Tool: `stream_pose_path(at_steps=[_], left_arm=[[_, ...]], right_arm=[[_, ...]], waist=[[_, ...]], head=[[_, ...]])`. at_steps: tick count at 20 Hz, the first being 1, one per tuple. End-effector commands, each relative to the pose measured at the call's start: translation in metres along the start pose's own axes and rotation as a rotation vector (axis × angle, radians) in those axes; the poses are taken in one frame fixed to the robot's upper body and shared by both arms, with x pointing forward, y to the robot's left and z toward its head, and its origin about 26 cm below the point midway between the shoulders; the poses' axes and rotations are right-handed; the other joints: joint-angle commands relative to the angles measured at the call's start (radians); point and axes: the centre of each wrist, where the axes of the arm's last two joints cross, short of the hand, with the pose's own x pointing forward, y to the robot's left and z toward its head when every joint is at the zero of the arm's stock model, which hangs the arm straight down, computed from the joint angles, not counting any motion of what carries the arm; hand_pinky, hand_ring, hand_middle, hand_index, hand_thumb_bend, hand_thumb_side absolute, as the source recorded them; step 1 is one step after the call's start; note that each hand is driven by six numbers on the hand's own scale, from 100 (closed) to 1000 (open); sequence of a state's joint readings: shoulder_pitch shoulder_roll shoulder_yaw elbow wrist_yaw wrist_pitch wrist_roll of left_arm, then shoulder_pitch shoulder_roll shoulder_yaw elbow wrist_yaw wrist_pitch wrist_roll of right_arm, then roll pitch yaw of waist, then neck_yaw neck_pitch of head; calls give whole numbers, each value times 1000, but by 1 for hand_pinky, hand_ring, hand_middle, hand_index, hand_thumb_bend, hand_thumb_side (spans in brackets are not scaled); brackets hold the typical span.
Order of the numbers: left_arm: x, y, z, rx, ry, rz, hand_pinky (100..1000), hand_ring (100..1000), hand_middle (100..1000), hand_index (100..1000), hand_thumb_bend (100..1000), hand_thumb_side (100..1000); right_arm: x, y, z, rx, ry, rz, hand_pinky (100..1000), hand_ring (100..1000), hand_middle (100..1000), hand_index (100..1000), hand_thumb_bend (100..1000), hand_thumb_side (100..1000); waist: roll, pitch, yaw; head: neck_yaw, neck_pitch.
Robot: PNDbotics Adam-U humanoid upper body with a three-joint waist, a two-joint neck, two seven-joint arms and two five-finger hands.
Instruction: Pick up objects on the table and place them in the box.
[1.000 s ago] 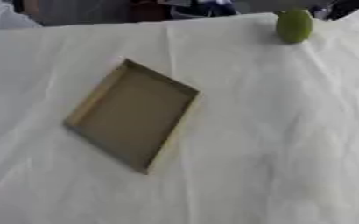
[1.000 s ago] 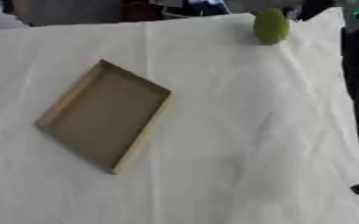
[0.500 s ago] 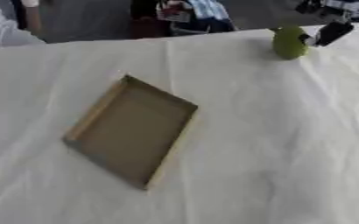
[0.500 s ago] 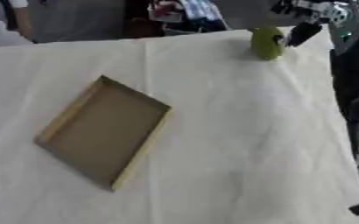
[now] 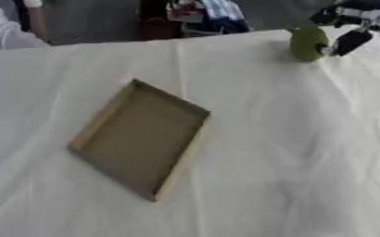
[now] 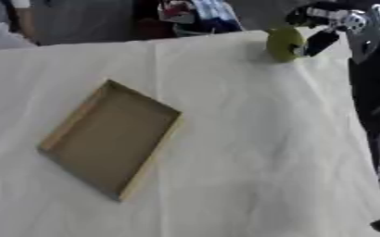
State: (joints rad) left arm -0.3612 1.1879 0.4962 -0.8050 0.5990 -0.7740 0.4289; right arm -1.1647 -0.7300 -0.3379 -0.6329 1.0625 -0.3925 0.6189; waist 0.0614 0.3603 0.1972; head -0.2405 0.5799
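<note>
A green rounded fruit (image 5: 308,42) stands on the white cloth near the table's far right edge. My right hand (image 6: 329,21) reaches it from the right, fingers over its top and the thumb (image 6: 316,42) against its right side, still spread. The fruit rests on the cloth. A shallow brown cardboard box (image 5: 141,139) lies open and empty at the middle left, turned diagonally. My left hand shows in neither view.
My right arm (image 6: 376,88) runs down the right edge of the right eye view. Beyond the table's far edge are dark furniture and coloured clutter (image 5: 209,14), and a person in white at the far left corner (image 5: 3,32). The white tablecloth (image 5: 290,152) is wrinkled.
My right hand has come in from the upper right to the green fruit. The camera tilted, shifting the whole picture down; fruit and box have not moved on the cloth.
</note>
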Motion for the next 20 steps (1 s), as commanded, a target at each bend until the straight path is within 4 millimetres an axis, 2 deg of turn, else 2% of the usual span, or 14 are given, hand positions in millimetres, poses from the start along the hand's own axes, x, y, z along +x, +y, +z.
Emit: stream_pose_path(at_steps=[1, 7, 20], left_arm=[[20, 1, -31, 114, -185, 63, 789, 850, 743, 868, 102, 377], [21, 0, -32, 121, -188, 69, 789, 850, 742, 867, 101, 370], [17, 5, -28, 129, -173, 56, 788, 849, 738, 862, 100, 363]], right_arm=[[-3, -9, 5, -2, 6, 5, 874, 933, 870, 933, 220, 100], [-6, -5, 5, -28, 45, 14, 874, 944, 882, 939, 255, 100], [-5, -4, 5, -301, 124, 40, 849, 918, 858, 922, 284, 100]], waist=[[1, -22, 2], [0, -12, 14], [-7, 17, 36]], head=[[1, -1], [-6, -8], [-25, -27]])
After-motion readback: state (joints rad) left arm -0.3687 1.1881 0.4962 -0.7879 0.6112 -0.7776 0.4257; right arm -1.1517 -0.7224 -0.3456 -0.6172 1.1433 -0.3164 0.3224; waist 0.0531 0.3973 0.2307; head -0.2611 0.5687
